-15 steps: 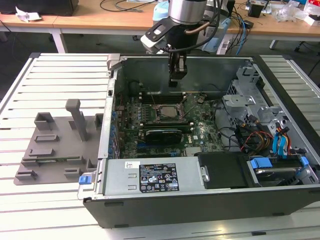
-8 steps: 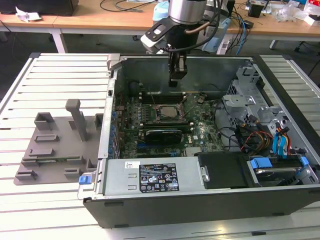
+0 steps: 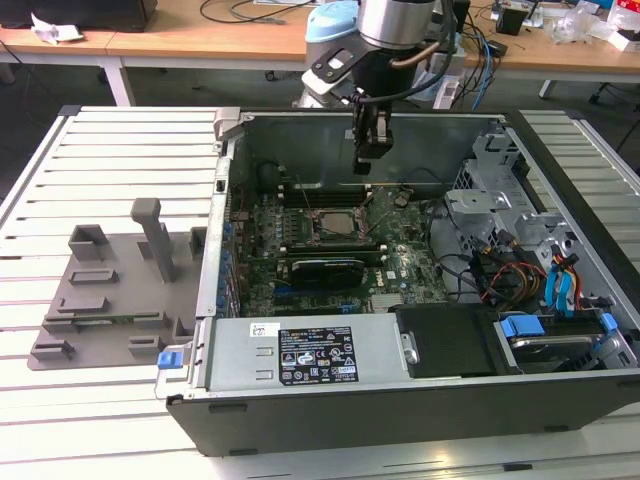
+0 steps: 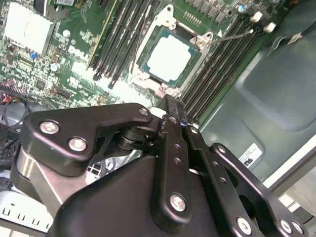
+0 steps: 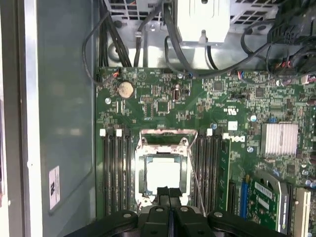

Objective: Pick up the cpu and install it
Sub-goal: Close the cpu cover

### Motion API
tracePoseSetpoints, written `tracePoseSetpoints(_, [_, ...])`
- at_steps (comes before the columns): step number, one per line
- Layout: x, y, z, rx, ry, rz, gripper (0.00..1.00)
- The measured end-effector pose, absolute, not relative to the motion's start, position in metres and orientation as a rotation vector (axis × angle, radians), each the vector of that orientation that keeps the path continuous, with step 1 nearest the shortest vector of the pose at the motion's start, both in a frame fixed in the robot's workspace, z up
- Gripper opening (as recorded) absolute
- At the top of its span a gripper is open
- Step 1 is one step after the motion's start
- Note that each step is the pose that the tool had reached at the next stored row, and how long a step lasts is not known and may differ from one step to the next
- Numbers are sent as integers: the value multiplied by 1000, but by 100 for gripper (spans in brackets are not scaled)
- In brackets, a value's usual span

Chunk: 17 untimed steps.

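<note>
**Status: jaws closed and empty, cpu in the socket**

1. Surface and room. The surface (image 3: 110,150) is a white slatted top. Behind it, wooden desks (image 3: 200,40) carry loose cables and small items, and dark floor (image 3: 30,100) shows between them.

2. Items on the surface. A grey plastic tray (image 3: 105,300) with upright posts lies toward the exterior view's left. An open computer case (image 3: 400,415) lies on its side just beside it, toward the exterior view's right.

3. Case contents. The green motherboard (image 3: 400,275) covers the case floor. A silver power supply (image 3: 300,355) with a printed label fills the near edge. A drive bay (image 3: 525,325) with blue tabs sits at the near corner on the exterior view's right, with bundled cables beside it.

4. Task item. In both wrist views the cpu (image 5: 163,174) (image 4: 169,58) lies flat in the socket frame (image 5: 163,136), pale metal top upward. Memory slots (image 5: 116,168) flank the socket on both sides. A thin wire lever (image 5: 196,173) runs beside it.

5. My arm (image 3: 395,25) reaches down into the case. My jaws are closed tip against tip, with nothing between them. They hang above the motherboard, over the socket's edge and well above the cpu. The tips do not touch anything.
</note>
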State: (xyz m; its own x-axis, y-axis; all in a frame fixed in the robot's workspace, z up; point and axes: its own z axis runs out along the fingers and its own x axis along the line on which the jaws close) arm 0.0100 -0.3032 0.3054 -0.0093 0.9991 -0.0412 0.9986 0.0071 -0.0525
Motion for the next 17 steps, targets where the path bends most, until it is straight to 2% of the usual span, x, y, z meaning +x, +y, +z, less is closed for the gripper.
tracePoseSetpoints(17, [68, -302, 305, -2208, -2226, 109, 11])
